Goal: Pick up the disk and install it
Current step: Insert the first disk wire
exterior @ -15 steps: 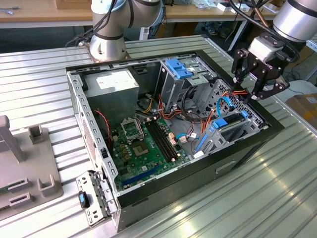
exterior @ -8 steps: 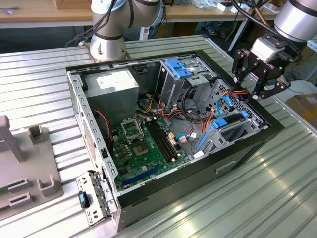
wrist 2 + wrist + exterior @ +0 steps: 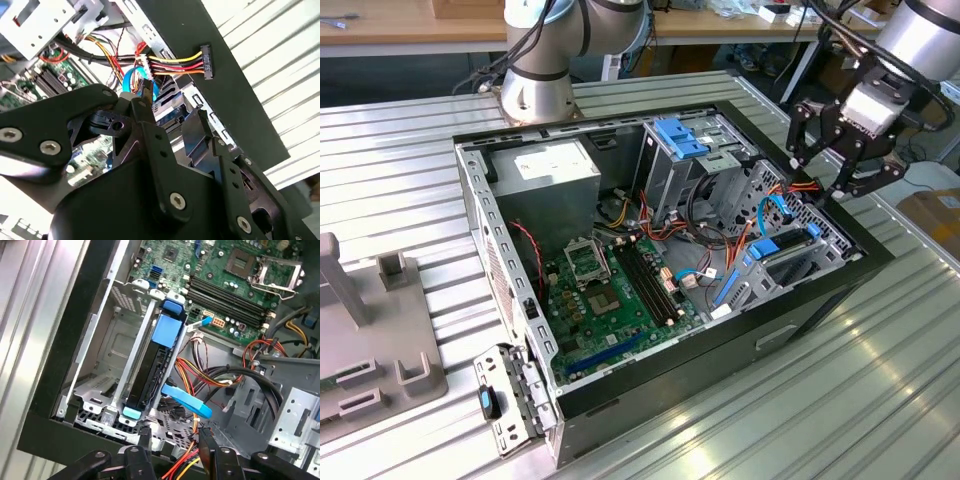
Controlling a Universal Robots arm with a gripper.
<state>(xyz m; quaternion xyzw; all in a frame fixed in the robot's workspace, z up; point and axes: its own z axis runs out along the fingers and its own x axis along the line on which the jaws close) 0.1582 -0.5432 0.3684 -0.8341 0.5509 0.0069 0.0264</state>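
Note:
The disk [image 3: 159, 354] stands on edge in the lower drive bay of the open computer case [image 3: 820, 290], a dark slab with a bright blue carrier frame and blue tabs at both ends; its face is hidden. In the exterior view the disk [image 3: 782, 250] sits at the case's right end. My gripper [image 3: 817, 175] hovers just above the case's right rim, open, with nothing between its fingers. In the first wrist view the gripper [image 3: 175, 437] hangs over the bay's end, apart from the disk. In the second wrist view the gripper [image 3: 172, 107] is above loose cables.
A power plug [image 3: 206, 61] on red, yellow and black wires lies on the case rim. A blue flat cable [image 3: 187, 402] crosses beside the bay. Motherboard [image 3: 610, 290], grey power supply [image 3: 550, 165] and a blue-topped drive cage [image 3: 680, 135] fill the case. Grey fixture [image 3: 370, 340] stands at the exterior view's left.

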